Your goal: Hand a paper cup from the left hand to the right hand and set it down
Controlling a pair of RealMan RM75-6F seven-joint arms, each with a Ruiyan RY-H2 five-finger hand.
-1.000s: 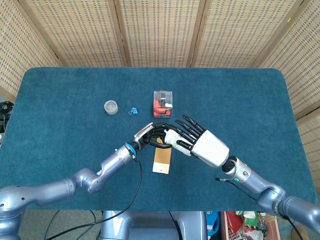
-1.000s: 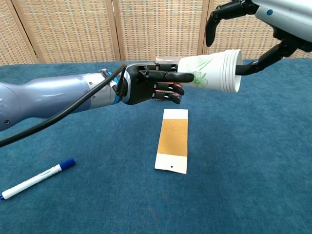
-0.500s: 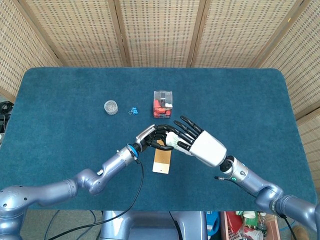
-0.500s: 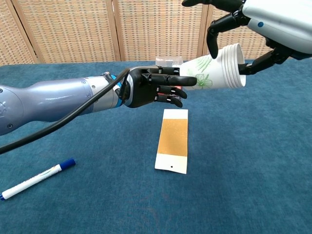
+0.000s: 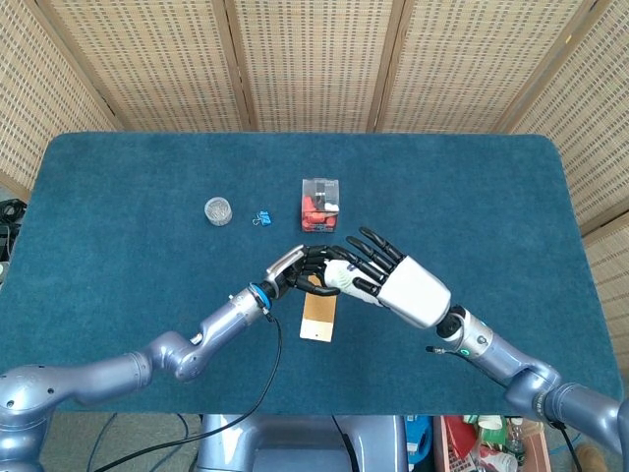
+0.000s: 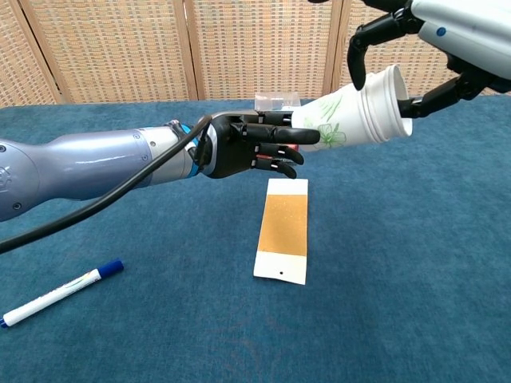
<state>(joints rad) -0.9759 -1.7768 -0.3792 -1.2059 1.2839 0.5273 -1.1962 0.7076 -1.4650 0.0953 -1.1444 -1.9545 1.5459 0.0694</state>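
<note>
— Head view first? Left hand (image 5: 300, 267) and right hand (image 5: 393, 280) meeting fingertip to fingertip above the table (image 5: 118, 187), paper cups (image 5: 339, 274) mostly hidden between them, only a sliver of white showing. Beneath the fingers, a tan card (image 5: 318, 316); beyond the fingertips, a red box (image 5: 319, 205); off past the left hand's far side, a blue clip (image 5: 261, 218) and a small jar (image 5: 217, 210).

— Anything moved there? Barely; right hand shifted a touch back out from half a second ago, cups hard to read from above.

— Chest view, then? Clearer. Left hand (image 6: 247, 145) wrapped round the cup stack's (image 6: 351, 116) narrow base, holding it sideways in the air. Right hand (image 6: 415, 44) spread over the wide rim: one finger hooked above, another angled at the mouth, not clearly clamped. Marker (image 6: 60, 293) lying well below the left arm.

— Changed since a second ago? Rim end tilted higher and shifted further out along with the right hand's fingers.

— Meaning for the handover? Probably mid-transfer: one cup being drawn out of the stack, right hand at its rim, though whether it has a grip yet isn't clear. Pulling the cup free and the setting down not yet done.
</note>
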